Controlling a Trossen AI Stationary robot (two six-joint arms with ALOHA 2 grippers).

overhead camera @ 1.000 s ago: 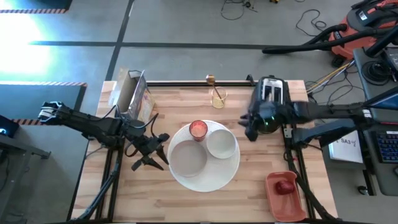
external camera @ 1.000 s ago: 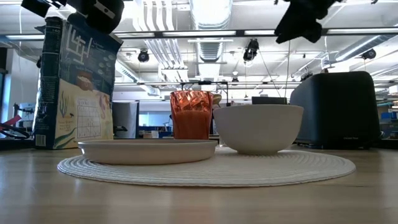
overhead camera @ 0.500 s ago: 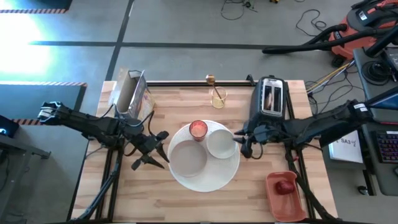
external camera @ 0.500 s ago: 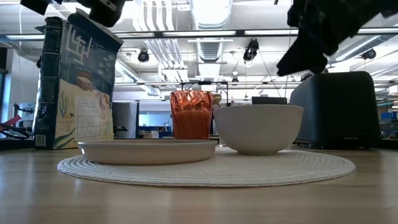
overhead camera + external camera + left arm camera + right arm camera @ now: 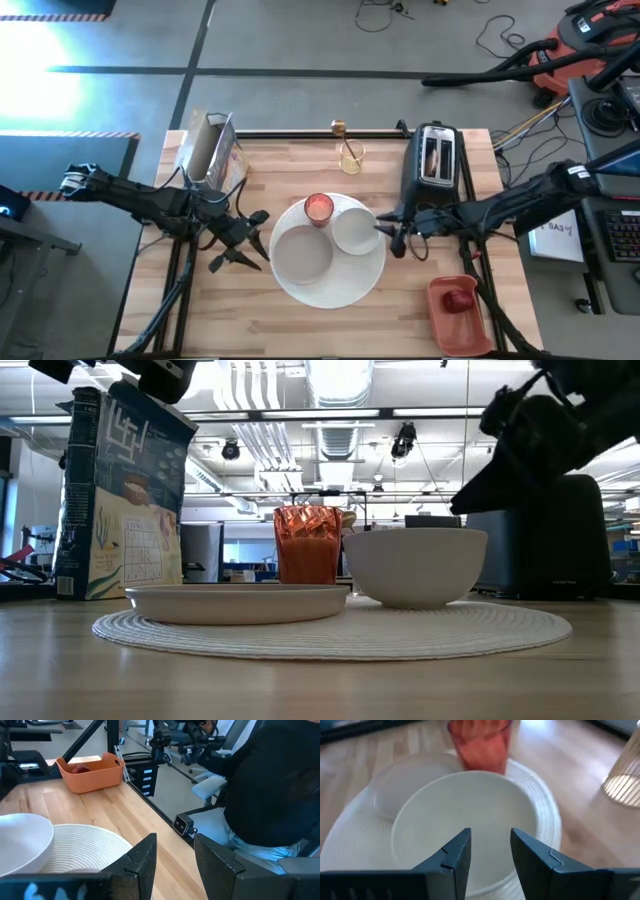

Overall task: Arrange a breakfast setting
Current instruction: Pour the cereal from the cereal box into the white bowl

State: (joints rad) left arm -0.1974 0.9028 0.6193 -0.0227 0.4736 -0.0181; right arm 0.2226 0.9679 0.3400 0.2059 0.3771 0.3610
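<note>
Centrally, right gripper (image 5: 388,238) beside white bowl (image 5: 355,231), fingers spread; left gripper (image 5: 238,258) likewise parted, beside smaller white plate (image 5: 302,255)

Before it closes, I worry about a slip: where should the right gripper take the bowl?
By the rim. The bowl stands upright and open on the mat, its smooth round wall too wide to span. One finger inside, one outside, on the side facing the right gripper, away from the cup.
</note>
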